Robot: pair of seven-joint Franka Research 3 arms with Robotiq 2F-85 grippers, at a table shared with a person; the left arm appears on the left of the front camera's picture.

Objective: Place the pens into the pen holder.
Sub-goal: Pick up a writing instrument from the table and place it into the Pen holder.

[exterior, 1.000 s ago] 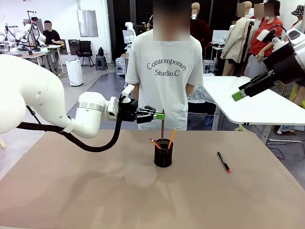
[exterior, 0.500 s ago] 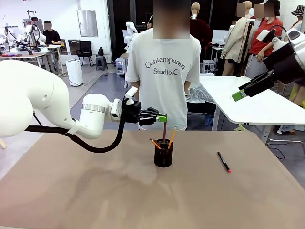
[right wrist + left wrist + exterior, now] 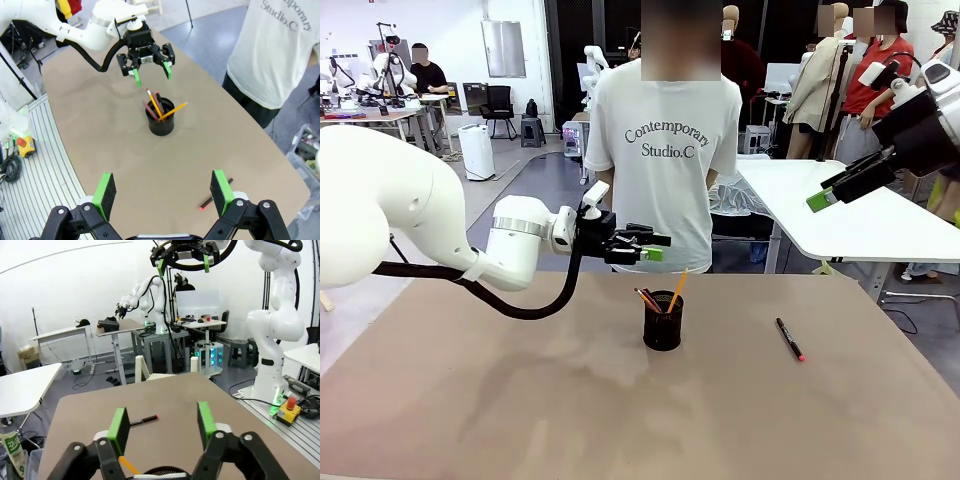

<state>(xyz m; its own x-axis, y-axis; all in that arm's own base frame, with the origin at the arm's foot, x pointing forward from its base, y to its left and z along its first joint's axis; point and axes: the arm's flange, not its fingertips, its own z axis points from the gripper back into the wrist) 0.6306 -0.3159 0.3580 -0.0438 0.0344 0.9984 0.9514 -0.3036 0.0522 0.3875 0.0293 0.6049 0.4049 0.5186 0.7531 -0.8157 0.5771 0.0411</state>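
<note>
We note the left gripper [image 3: 655,247] open and empty above the mesh pen holder [image 3: 663,325], which holds the pencils [image 3: 677,290]. The right gripper [image 3: 825,196] is open, raised aside. The black marker [image 3: 790,339] lies on the table [image 3: 520,400], well right of the holder. Risk: a low sweep could snag the leaning pencil tips and tip the holder.

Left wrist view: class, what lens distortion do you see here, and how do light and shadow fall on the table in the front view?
Left wrist view: wide-angle bowing, with the wall line at the top curving and the table edges splaying. Front view: soft, even light, a faint blurred shadow on the table left of the holder, and no glare.
</note>
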